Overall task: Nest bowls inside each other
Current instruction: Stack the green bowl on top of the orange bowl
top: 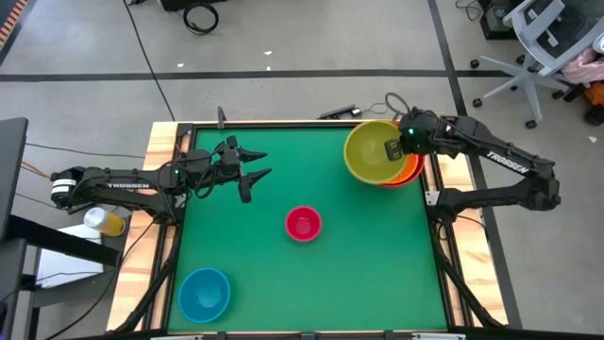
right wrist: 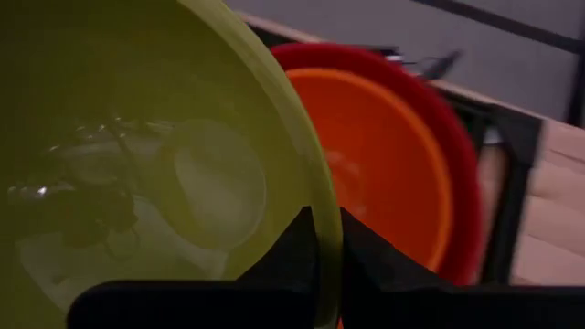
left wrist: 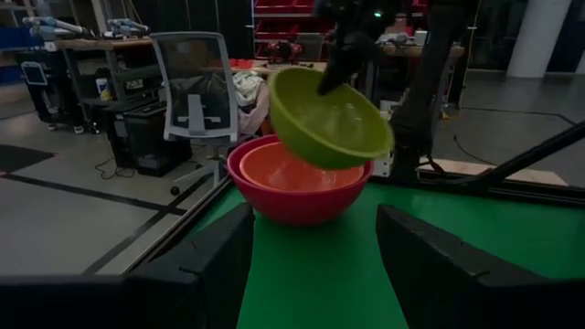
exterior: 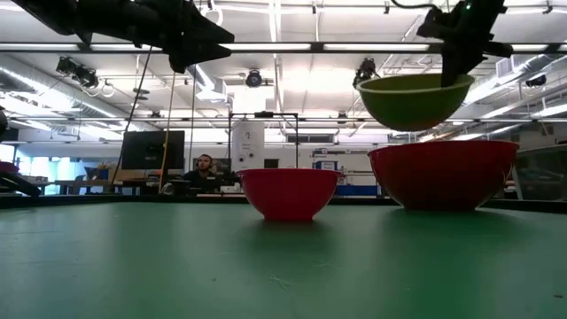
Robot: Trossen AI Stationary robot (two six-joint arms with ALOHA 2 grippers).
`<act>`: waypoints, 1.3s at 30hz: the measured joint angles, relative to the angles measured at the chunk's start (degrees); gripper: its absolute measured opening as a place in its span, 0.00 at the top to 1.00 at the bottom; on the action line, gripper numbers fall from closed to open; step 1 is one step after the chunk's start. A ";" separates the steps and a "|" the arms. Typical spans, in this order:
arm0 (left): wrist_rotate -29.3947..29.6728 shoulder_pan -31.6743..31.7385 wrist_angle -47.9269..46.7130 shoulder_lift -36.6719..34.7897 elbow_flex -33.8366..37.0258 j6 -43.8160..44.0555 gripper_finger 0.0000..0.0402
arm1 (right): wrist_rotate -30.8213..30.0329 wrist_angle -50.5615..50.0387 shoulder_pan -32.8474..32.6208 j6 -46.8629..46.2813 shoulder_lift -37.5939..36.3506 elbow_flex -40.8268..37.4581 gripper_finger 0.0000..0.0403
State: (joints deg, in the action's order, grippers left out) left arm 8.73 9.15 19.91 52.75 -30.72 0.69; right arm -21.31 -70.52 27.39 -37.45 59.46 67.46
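A yellow-green bowl hangs over the far right corner with my right gripper shut on it. Just under it the orange bowl sits inside the red bowl, which stands on its base on the green table. A small magenta-pink bowl stands near the table's middle. The light blue bowl stands at the near left. My left gripper hovers open and level over the far left, touching nothing. My right gripper pinches the yellow-green bowl's rim on the side toward the table's right edge, one finger inside the bowl and one outside. The fingers come slanting down from above. The bowl hangs clear above the orange bowl and is tilted.
A wooden frame borders the green table, which has bare surface in the middle and near right. A yellow-and-white can lies off the table at the left. A person sits far behind the table.
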 joint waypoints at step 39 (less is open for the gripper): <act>0.01 0.00 -4.32 0.02 0.00 3.03 0.42 | 12.29 12.89 22.60 17.48 8.35 -17.77 0.86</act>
State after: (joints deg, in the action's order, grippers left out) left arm 8.74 9.15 15.59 52.77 -30.72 3.72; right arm -9.03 -57.63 49.99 -19.97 67.81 49.69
